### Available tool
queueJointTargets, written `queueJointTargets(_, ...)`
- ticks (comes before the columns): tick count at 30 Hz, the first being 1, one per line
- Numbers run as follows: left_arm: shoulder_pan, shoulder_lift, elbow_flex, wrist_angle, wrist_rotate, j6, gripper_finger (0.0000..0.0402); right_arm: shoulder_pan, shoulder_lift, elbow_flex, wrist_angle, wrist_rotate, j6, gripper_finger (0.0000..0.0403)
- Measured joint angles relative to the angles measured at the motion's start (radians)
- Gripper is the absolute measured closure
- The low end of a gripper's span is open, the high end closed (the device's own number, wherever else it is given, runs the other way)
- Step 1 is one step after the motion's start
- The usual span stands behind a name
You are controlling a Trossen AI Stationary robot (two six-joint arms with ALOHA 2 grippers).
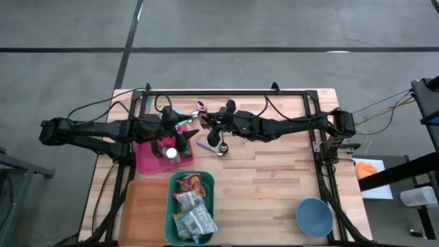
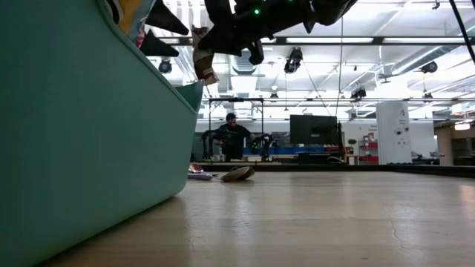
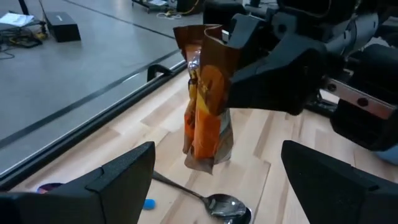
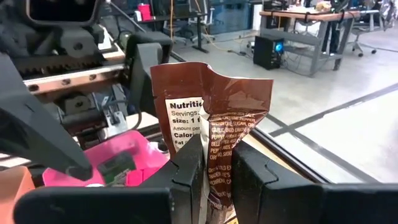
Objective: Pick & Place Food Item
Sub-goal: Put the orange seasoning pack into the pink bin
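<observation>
A brown and orange snack packet (image 3: 207, 118) hangs in the air above the table's far middle, with my right gripper (image 4: 217, 171) shut on it. In the right wrist view its back (image 4: 211, 106) shows printed nutrition text. My left gripper (image 3: 227, 186) stands open, level, just left of the packet and facing it, with its fingers apart on either side and not touching. In the high view the two grippers (image 1: 191, 130) (image 1: 214, 127) meet near the far middle. My right gripper pinches the packet's upper part (image 3: 219, 71) between its two fingers, coming level from the table's right side. The flat packet stands on edge between the fingers (image 4: 189, 168). It hangs upright, its lower end (image 3: 204, 163) clear of the table.
A spoon (image 3: 214, 202) lies on the wood under the packet. A pink bin (image 1: 152, 159) sits below my left gripper. A teal bin (image 1: 173, 206) of snack packets and an orange tray (image 1: 140, 213) stand near the front, with a blue bowl (image 1: 314, 217) at the front right.
</observation>
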Motion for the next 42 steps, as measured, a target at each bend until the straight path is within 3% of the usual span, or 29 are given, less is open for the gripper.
queueJointTargets(14,0.0,0.0,0.0,0.04,-0.068,-0.004,0.0049,0.016,0.01,0.098,0.003,-0.082,0.005,0.0345)
queueJointTargets(32,0.0,0.0,0.001,0.095,-0.079,-0.007,0.0052,0.036,0.011,0.081,-0.003,-0.094,0.001,0.0345)
queueJointTargets(36,0.0,0.0,0.001,0.096,-0.076,-0.007,0.0079,0.037,0.011,0.081,-0.003,-0.101,0.005,0.0345)
queueJointTargets(42,0.0,0.0,0.001,0.098,-0.054,-0.008,0.0164,0.038,0.011,0.081,-0.003,-0.113,0.007,0.0345)
